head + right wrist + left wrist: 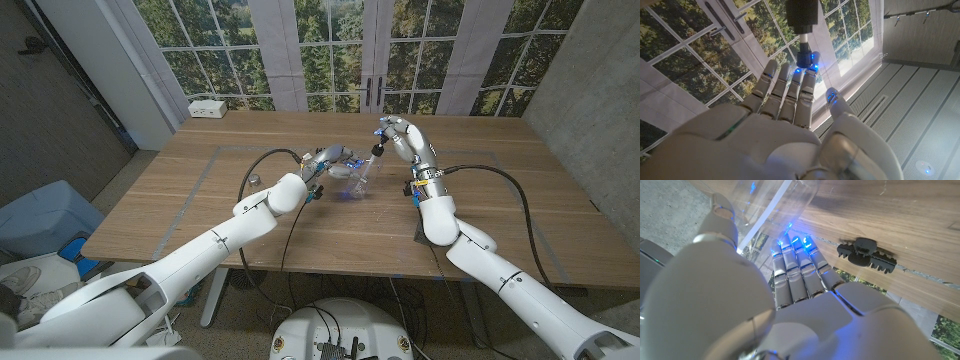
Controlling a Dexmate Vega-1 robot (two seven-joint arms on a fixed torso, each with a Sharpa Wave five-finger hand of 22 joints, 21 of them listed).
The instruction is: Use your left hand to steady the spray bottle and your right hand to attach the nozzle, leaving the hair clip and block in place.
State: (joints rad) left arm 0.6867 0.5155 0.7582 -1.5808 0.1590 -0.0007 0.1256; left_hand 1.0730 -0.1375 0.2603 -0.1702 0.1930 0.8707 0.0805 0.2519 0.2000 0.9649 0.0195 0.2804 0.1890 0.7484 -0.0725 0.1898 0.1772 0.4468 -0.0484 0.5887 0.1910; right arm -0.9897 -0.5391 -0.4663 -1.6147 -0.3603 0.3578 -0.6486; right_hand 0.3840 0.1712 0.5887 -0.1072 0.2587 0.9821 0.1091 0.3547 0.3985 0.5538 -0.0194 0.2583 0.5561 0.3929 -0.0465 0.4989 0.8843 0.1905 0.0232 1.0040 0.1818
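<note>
Broad bare wood is seen on every side of the two hands at the middle of the wooden counter (200, 200), its far edge lying well beyond them before tall windows. The clear plastic spray bottle (352, 178) is gripped on the counter by the left hand (325, 163), the fingers (796, 275) wrapped against its transparent wall. Just beside that hand a black toothed hair clip (867, 255) lies on the wood. The right hand (400, 138) is raised just right of the bottle, and the dark nozzle with its thin white tube (802, 30) is pinched at its fingertips (805, 75), the remaining fingers nearly straight.
</note>
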